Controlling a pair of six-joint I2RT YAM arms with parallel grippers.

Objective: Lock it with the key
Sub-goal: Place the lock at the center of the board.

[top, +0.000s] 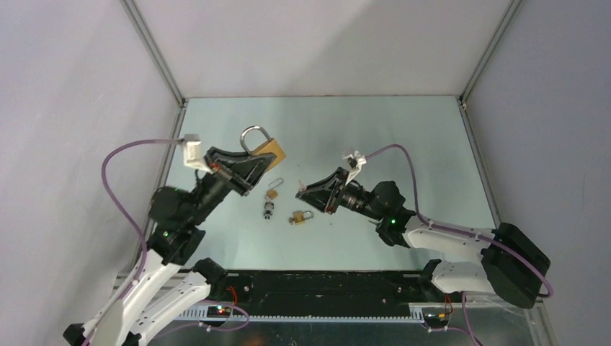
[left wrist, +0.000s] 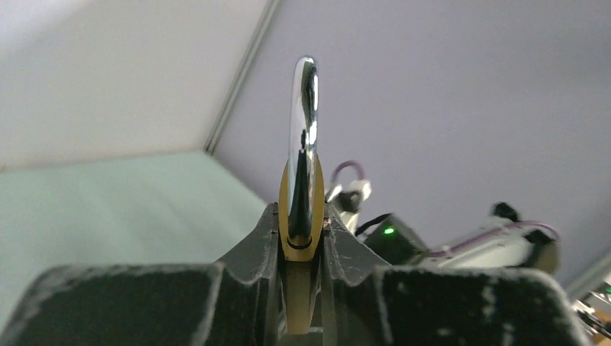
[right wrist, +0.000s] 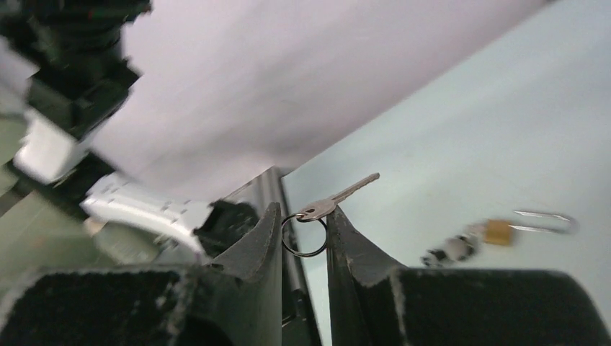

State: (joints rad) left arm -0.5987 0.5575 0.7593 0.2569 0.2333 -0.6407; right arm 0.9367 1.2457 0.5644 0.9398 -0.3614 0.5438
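My left gripper (top: 252, 164) is shut on the body of a large brass padlock (top: 265, 150) and holds it above the table's left half. Its silver shackle (left wrist: 302, 130) stands up edge-on in the left wrist view, and the brass body is pinched between the fingers (left wrist: 263, 241). My right gripper (top: 302, 192) hangs to the right of it, pointing left toward the padlock, with a gap between the two. A small silver key (right wrist: 339, 198) sticks out at its fingertips. The key's wire ring (right wrist: 304, 234) spans the narrow gap between the fingers (right wrist: 353, 249).
On the pale green table (top: 403, 144) between the arms lie a small brass padlock (top: 301, 216), another small lock with a long open shackle (top: 273, 189) (right wrist: 504, 229), and a dark little piece (top: 269, 210) (right wrist: 450, 249). Grey walls and metal posts (top: 155, 50) close in the sides.
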